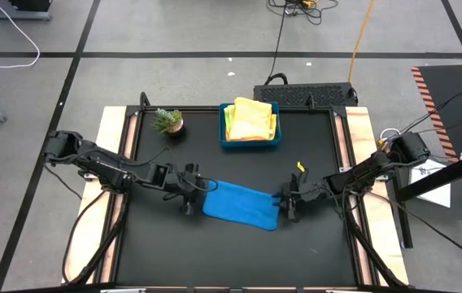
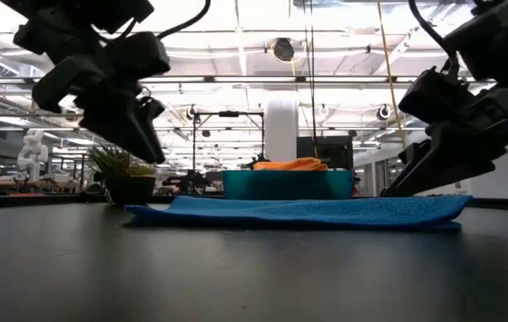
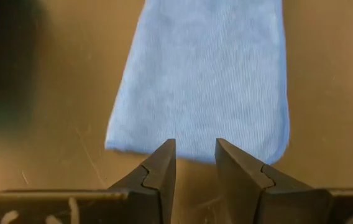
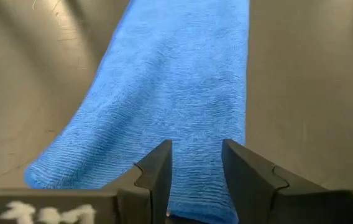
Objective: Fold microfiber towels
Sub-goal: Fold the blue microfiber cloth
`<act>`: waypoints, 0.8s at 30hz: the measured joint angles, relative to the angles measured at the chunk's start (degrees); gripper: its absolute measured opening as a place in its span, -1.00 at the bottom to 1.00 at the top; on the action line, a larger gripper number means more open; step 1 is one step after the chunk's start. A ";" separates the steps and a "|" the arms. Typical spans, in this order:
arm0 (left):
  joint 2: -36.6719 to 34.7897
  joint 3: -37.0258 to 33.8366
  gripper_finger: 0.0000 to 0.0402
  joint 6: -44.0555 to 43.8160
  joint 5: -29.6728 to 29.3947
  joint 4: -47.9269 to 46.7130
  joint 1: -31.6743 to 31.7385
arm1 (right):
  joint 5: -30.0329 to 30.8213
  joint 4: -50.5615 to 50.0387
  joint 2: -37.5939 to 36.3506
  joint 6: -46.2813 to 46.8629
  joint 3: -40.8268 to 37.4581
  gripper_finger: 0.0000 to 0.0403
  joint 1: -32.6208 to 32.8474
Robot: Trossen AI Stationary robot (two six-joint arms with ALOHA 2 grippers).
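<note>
Your blue towel (image 1: 241,205) lies flat on the black bench (image 1: 239,260), already doubled into a long strip that runs slantwise between the two arms, a little in front of centre. That lay makes sense: a strip stretched lengthwise between the arms gives each gripper one short end to work from, so the next fold can bring end to end.

Your left gripper (image 1: 192,195) sits just off the strip's left end, raised a little above the bench in the low view. In the left wrist view its fingers (image 3: 158,171) stand parted with a narrow gap, the towel's edge just past the tips, and nothing between them. Your right gripper (image 1: 288,203) mirrors it at the right end; its fingers (image 4: 155,171) are likewise apart and empty, hovering over the cloth's end. Both being clear of the fabric suggests a pause between folds.

The remaining towels, yellow with orange beneath, sit heaped in the blue tray (image 1: 250,142) at the back of the bench, well apart from the work, so they stay out of the way. The small potted plant (image 1: 168,122) stands to the tray's left, also clear.

Judging from the strip's length, you have at least one crosswise fold still to make
</note>
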 joint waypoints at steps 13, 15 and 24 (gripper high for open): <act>0.00 -3.36 -0.43 -5.96 1.02 0.13 -1.05 | -0.01 0.65 0.00 -1.32 0.00 -0.36 -2.33; 0.00 -3.88 -0.43 -6.05 0.46 0.82 -1.13 | -0.01 0.66 0.00 -1.33 0.00 -0.36 -2.46; 0.00 -4.54 -0.43 -5.41 -0.79 4.99 -1.07 | -0.02 1.63 0.00 -0.72 0.00 -0.36 -2.58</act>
